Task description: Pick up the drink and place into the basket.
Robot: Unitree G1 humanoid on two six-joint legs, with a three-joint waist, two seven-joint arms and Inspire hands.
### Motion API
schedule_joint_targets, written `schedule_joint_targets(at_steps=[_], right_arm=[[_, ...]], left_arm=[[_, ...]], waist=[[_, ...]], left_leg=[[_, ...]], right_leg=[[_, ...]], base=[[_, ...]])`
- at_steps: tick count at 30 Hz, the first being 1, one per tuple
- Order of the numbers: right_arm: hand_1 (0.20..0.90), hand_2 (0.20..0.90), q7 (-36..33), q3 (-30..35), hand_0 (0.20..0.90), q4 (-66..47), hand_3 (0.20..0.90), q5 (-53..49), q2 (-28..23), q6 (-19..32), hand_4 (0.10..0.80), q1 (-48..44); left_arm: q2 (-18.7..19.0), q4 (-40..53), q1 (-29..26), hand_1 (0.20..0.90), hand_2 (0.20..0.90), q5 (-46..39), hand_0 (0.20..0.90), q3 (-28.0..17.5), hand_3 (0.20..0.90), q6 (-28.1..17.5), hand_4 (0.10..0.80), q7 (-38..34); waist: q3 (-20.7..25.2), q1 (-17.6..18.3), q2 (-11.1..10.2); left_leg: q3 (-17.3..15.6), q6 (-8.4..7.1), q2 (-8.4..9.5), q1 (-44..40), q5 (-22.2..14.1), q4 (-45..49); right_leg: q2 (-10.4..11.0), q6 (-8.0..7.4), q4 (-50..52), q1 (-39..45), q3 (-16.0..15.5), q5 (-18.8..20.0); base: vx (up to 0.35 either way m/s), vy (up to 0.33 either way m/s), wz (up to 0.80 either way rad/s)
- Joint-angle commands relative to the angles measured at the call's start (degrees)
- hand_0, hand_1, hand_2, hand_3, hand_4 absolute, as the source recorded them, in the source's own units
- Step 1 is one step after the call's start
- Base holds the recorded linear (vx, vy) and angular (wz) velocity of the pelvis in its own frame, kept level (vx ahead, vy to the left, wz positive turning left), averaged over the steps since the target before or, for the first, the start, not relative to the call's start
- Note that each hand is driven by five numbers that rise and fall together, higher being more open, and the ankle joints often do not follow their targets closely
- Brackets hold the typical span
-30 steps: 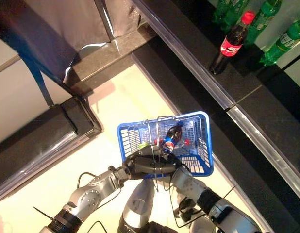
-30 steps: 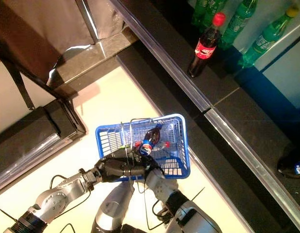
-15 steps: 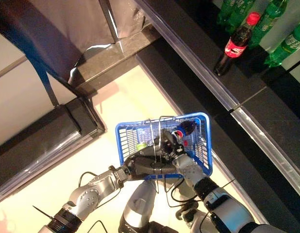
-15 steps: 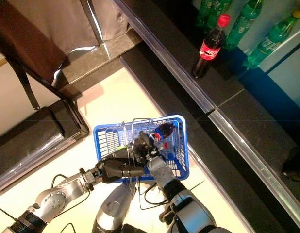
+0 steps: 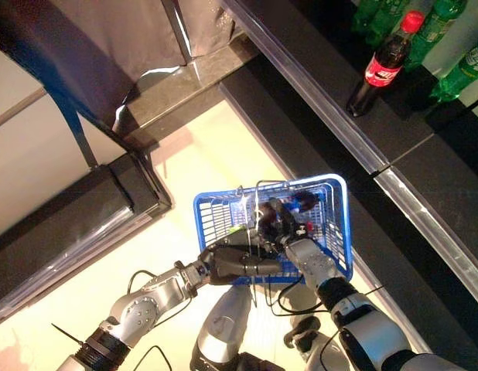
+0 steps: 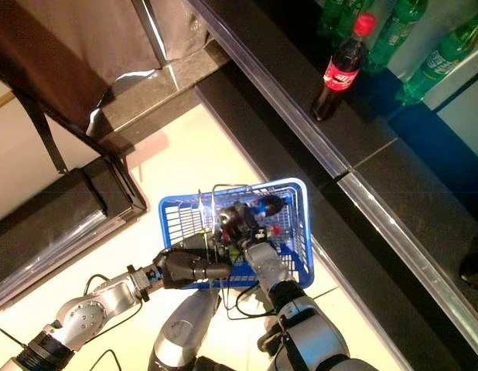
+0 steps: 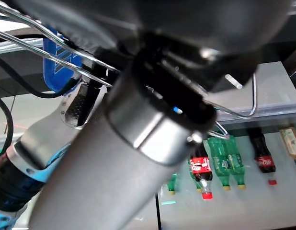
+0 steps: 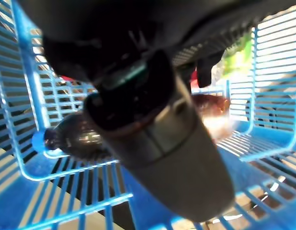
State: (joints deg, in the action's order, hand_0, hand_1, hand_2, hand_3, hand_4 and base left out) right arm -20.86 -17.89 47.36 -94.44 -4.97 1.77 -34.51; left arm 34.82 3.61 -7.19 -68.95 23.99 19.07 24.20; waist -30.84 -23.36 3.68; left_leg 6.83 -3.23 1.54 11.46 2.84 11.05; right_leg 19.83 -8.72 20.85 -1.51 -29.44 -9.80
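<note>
A pale cream floor runs between dark shelving units, and over it hangs a blue basket with wire handles. The drink, a dark bottle with a blue cap, lies on its side on the basket's floor, its cap end toward the far right corner; small red and green items sit beside it, too small to make out. The right hand reaches down inside the basket directly over the bottle; whether its fingers are curled on the bottle or spread off it cannot be told, since the right wrist view shows only the hand's dark bulk in front of the bottle. The left hand is at the basket's near rim, fingers curled round the wire handles and carrying the basket. On the dark shelf to the far right stands a cola bottle with a red cap, upright, with green bottles just beyond it.
</note>
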Motion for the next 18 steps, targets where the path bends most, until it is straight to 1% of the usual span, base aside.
schedule_joint_targets(at_steps=[1,4,9,12,14,16,18], right_arm=[[0.9,0.9,5.07,0.8,0.9,-3.79,0.9,1.09,-0.98,-0.07,0.8,-8.59],[0.9,0.9,7.61,0.72,0.9,-5.59,0.9,2.46,-1.94,-0.33,0.8,-7.72],[0.9,0.9,11.21,0.5,0.9,-11.68,0.9,5.2,-3.45,1.68,0.8,-4.2],[0.9,0.9,11.73,-0.45,0.9,-18.3,0.9,8.19,-3.73,2.3,0.8,-0.76],[0.9,0.9,12.04,-1.7,0.9,-23.65,0.9,12.49,-3.99,1.81,0.8,2.44],[0.9,0.9,11.09,-3.32,0.9,-29.31,0.9,17.88,-4.45,0.97,0.8,5.85],[0.9,0.9,13.19,-5.15,0.9,-35.2,0.9,21.46,-5.39,-0.57,0.8,9.65]], left_arm=[[-5.5,25.34,-3.65,0.3,0.3,-12.15,0.3,-2.83,0.2,-5.85,0.1,17.78],[-5.24,25.83,-2.73,0.3,0.3,-13.07,0.3,-3.72,0.2,-5.36,0.1,17.98],[-5.51,26.3,-0.5,0.3,0.3,-13.7,0.3,-5.93,0.2,-4.4,0.1,17.49],[-5.85,26.49,1.43,0.3,0.3,-12.83,0.3,-7.17,0.2,-4.89,0.1,18.02],[-6.0,26.66,3.01,0.3,0.3,-11.19,0.3,-8.06,0.2,-5.7,0.1,18.6],[-5.91,26.94,4.15,0.3,0.3,-10.22,0.3,-8.69,0.2,-6.78,0.1,18.98],[-5.65,27.17,5.57,0.3,0.3,-8.94,0.3,-9.44,0.2,-8.03,0.1,19.77]], waist=[[4.63,-0.48,2.94],[4.41,-0.45,2.5],[3.81,0.2,1.65],[3.38,0.88,0.97],[2.93,1.46,0.38],[2.82,2.17,-0.2],[2.62,2.96,-0.91]], left_leg=[[0.52,2.96,2.52,2.3,-3.4,4.32],[0.34,2.96,2.35,2.38,-3.35,4.13],[-0.11,3.08,1.84,2.64,-3.26,3.65],[-0.48,3.11,1.5,2.79,-3.21,3.27],[-0.79,3.19,1.18,2.78,-3.11,2.92],[-1.17,3.24,0.88,2.74,-3.0,2.54],[-1.65,3.24,0.47,2.76,-2.91,2.22]], right_leg=[[-0.99,2.09,0.13,-2.34,-0.15,7.11],[-1.14,1.95,0.0,-2.5,-0.05,7.18],[-1.51,1.79,-0.06,-3.11,0.18,7.27],[-1.95,1.74,-0.33,-3.61,0.57,7.44],[-2.36,1.68,-0.69,-3.84,0.94,7.63],[-2.79,1.55,-1.25,-3.94,1.34,7.87],[-3.25,1.36,-1.67,-4.25,1.84,7.97]], base=[[0.0,0.0,0.0],[0.0,0.0,0.0],[-0.046,-0.016,0.02],[-0.056,-0.022,0.0],[-0.059,-0.034,-0.02],[-0.06,-0.036,-0.05],[-0.074,-0.043,-0.1]])
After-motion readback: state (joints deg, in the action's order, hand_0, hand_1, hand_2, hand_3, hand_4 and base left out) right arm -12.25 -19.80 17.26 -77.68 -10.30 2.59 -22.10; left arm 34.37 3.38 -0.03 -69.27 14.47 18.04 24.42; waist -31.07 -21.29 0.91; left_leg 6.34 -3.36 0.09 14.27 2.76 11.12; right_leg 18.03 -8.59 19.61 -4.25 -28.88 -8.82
